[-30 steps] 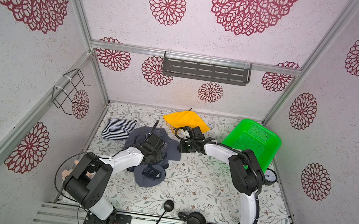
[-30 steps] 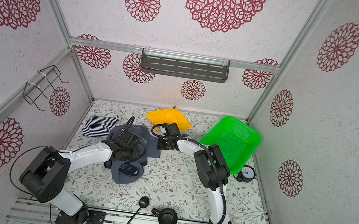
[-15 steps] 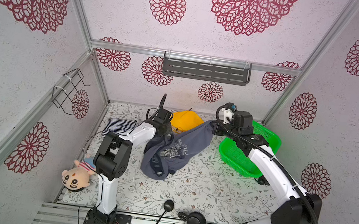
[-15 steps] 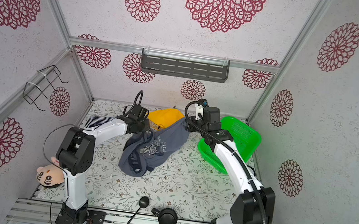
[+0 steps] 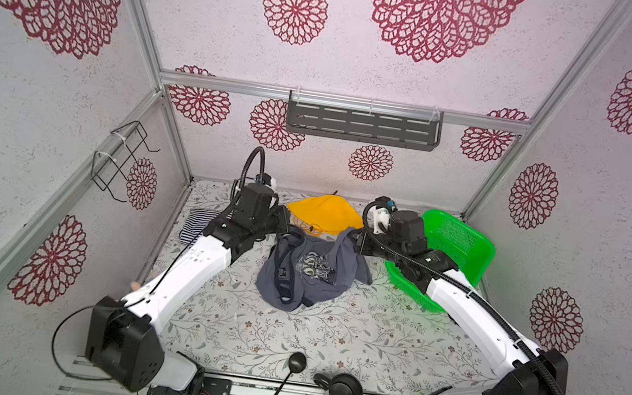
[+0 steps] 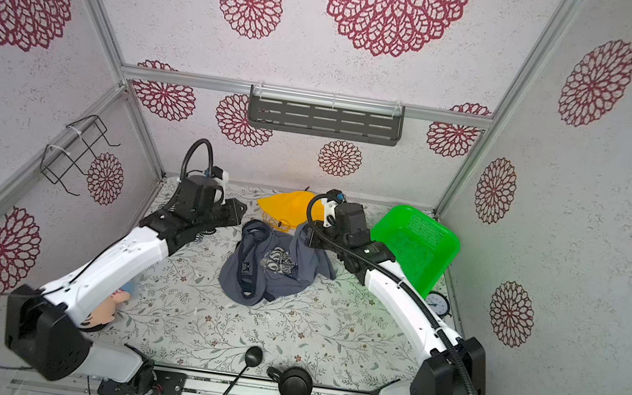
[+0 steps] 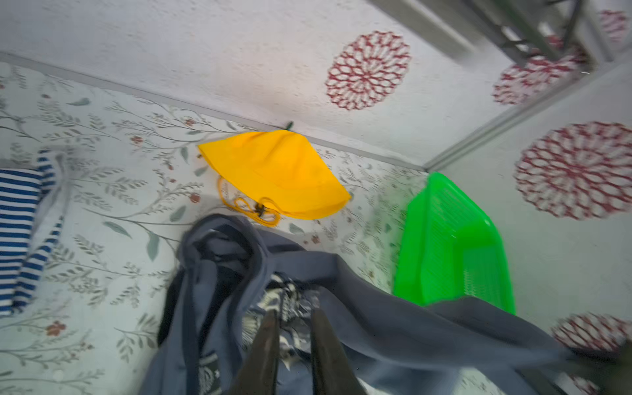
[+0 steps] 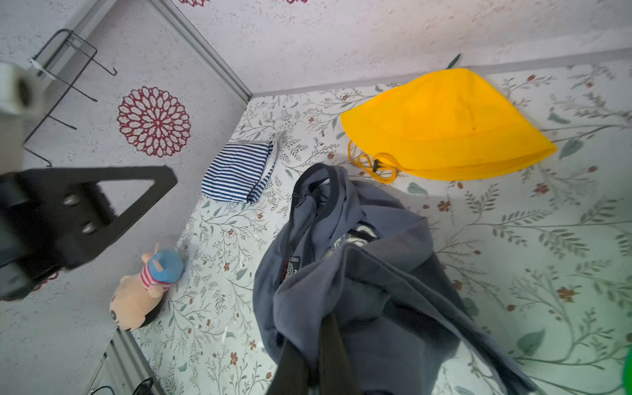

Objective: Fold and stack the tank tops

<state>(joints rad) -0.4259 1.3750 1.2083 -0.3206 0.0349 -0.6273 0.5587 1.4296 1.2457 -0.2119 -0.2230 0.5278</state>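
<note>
A: Where's the grey tank top (image 5: 308, 273)?
B: Mid bench (image 5: 328, 334), towards the far side, between the left arm (image 5: 190, 273) and the right arm (image 5: 470, 312). It's a bunched heap, not flat. The cream print (image 5: 313, 265) faces up in the middle.
A: Long axis?
B: No clean one. The longest run is diagonal, from the far-right corner, which is lifted off the bench, down to the near-left bulk. Dark-trimmed loops sit at the far-left end and along the near edge. Can't tell strap from armhole.
A: Right tool (image 5: 356, 241)?
B: Pressed together on that lifted far-right corner. In the right wrist view the fingers (image 8: 333, 359) are clamped, with grey cloth folded over them.
A: Left tool (image 7: 294, 342)?
B: Partly spread. The left wrist view shows a clear gap between its two fingers, with the print visible through it. In both top views it sits just beside the far-left end of the heap. Can't tell if it touches the cloth.
A: Striped tank top (image 8: 236, 171)?
B: Folded into a flat packet at the far left of the bench, apart from the grey one. The left arm hides most of it in both top views.
A: Anything close?
B: Yellow hat (image 5: 324, 214) just behind the heap, its cord (image 7: 253, 208) near the grey cloth. Green basket (image 5: 467, 245) tilted at far right, behind the right arm. Plush toy (image 8: 143, 290) on the near left, well apart from the heap.
</note>
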